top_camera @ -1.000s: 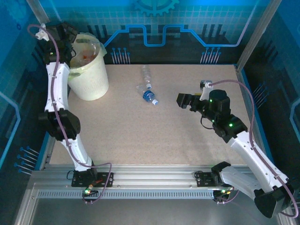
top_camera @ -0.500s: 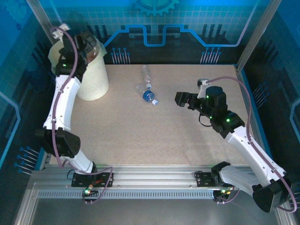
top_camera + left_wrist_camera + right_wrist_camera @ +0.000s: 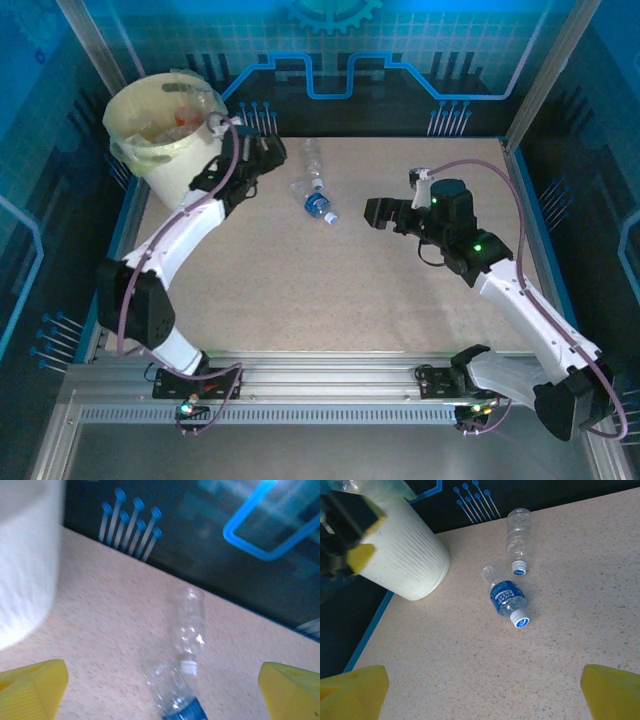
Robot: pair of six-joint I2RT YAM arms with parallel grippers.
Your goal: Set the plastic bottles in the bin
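Conceivably the wide-open, empty left tool and right tool could collide, both reaching for the two adjacent plastic bottles

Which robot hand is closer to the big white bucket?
Left. The left fingers are open close by the bin, just to its right. The right fingers, open too, are far off on the other side of the two bottles.

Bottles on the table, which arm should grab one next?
Probably the left arm: its open jaws frame the clear bottle and the blue-labelled bottle, and the bin stands right beside it. The right arm sits farther from the bin.
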